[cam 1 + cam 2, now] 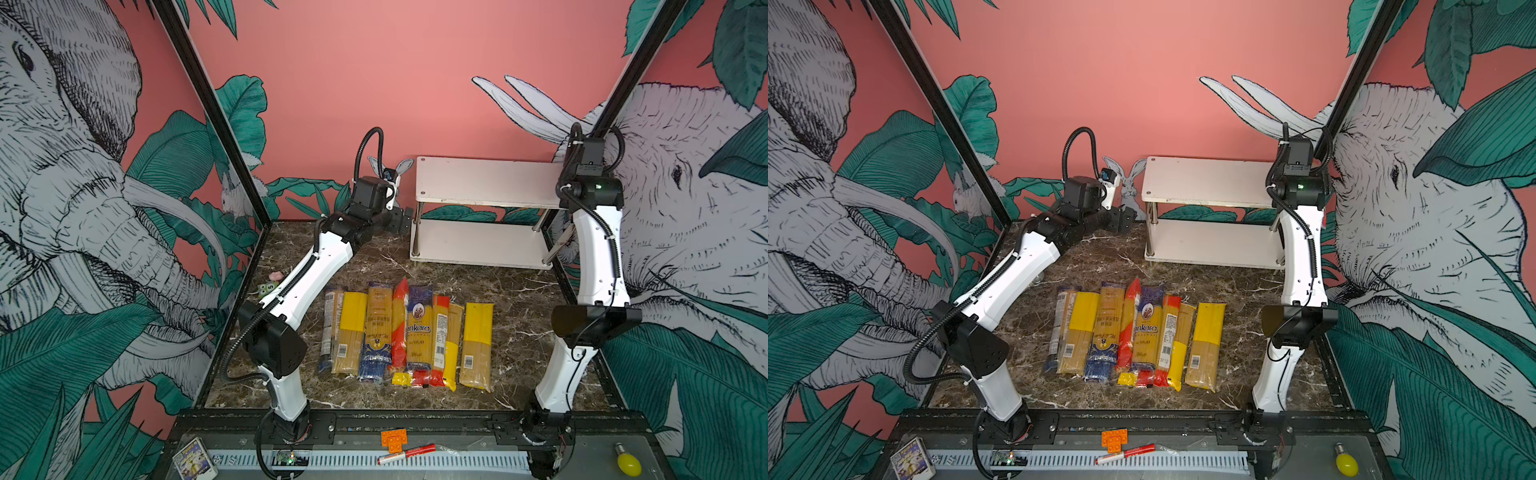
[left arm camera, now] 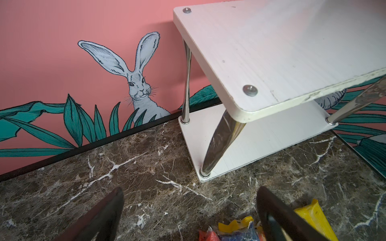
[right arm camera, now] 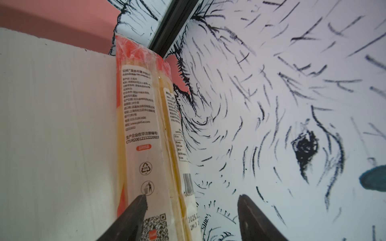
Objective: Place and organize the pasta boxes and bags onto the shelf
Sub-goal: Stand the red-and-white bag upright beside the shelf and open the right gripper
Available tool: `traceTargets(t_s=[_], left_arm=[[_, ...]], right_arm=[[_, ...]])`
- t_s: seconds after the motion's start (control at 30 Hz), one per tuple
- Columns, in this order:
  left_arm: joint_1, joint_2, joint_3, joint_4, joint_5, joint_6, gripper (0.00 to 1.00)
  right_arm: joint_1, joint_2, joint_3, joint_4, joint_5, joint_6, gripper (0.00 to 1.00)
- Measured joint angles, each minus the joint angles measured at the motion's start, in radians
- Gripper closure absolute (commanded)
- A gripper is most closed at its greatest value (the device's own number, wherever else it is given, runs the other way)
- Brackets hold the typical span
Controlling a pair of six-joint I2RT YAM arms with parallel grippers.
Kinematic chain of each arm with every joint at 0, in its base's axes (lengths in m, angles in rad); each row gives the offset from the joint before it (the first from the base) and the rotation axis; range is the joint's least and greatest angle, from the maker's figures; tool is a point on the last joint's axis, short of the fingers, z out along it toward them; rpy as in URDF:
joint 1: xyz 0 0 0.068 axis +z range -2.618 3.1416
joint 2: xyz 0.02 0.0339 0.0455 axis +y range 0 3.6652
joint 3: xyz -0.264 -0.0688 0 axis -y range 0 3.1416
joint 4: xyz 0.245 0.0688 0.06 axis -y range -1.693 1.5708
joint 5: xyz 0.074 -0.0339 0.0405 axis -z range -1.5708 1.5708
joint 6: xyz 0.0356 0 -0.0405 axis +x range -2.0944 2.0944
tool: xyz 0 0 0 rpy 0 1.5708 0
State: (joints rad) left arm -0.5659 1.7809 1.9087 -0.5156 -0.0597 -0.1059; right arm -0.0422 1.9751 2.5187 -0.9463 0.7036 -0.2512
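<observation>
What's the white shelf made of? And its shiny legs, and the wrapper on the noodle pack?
Shelf boards: probably laminated wood board, matte white; faint grain lines, chipped front edge.
Legs: metal, likely chromed steel; mirror-shiny, reflecting the marbled tabletop.
Noodle wrapper: thin clear plastic film, glossy and crinkled; pasta strands show through, with a recycling mark printed on.

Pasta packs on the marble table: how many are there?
8 visible, one row, left to right: dark-blue, yellow-topped, blue-bottomed, red, Ankara, red-topped, yellow-bottomed, rightmost yellow pack. More may hide underneath.
</observation>
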Motion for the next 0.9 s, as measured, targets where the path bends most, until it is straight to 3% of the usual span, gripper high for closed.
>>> traceTargets(t_s=[0.13,0.4,0.67,0.9], left_arm=[[0.0,-0.011,-0.007,-0.002,0.0,-0.003,0.01],[0.0,-0.05,-0.034,0.002,0.0,-0.006,0.01],[0.0,-0.099,-0.082,0.008,-0.004,0.002,0.01],[0.0,-0.22,-0.214,0.021,-0.005,0.003,0.01]], right_arm=[[0.0,-0.012,-0.022,0.005,-0.002,0.008,0.23],[0.002,-0.142,-0.204,0.05,-0.021,0.025,0.01],[0.04,-0.307,-0.318,0.072,-0.053,0.062,0.01],[0.077,-0.475,-0.475,0.041,-0.181,0.219,0.04]])
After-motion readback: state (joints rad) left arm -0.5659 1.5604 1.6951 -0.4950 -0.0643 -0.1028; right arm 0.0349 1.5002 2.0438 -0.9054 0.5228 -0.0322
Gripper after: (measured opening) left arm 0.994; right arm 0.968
